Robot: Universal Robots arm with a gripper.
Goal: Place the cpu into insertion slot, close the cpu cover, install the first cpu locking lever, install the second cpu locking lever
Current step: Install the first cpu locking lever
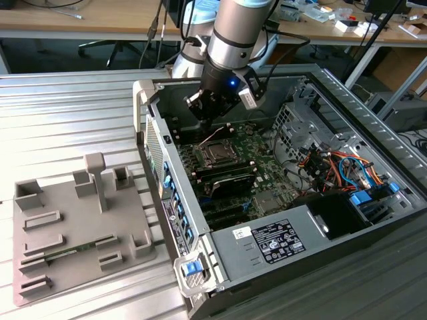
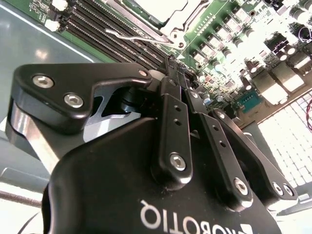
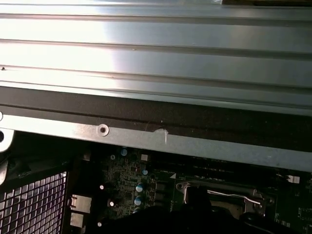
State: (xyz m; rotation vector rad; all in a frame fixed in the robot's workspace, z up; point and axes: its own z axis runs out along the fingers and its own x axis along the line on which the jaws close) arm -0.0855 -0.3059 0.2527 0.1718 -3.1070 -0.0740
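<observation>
Black gripper point(image 2: 171, 66) fingers, pressed together with nothing visible between them, hang just above the insertion slot point(image 1: 217, 152) on the green motherboard point(image 1: 267, 167). Inside that slot the cpu point(image 2: 163, 9) seems already seated under the cpu cover point(image 2: 187, 19). Judging by this, a locking lever point(image 2: 134, 38) beside the slot is the work; push steadily along its arc, keeping clear of the memory slots point(image 2: 105, 29).

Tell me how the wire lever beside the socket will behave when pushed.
The lever is thin bent wire, so it is probably springy rather than stiff. Its bare shiny metal may be slippery. It looks light, sticking up from the socket edge.
</observation>
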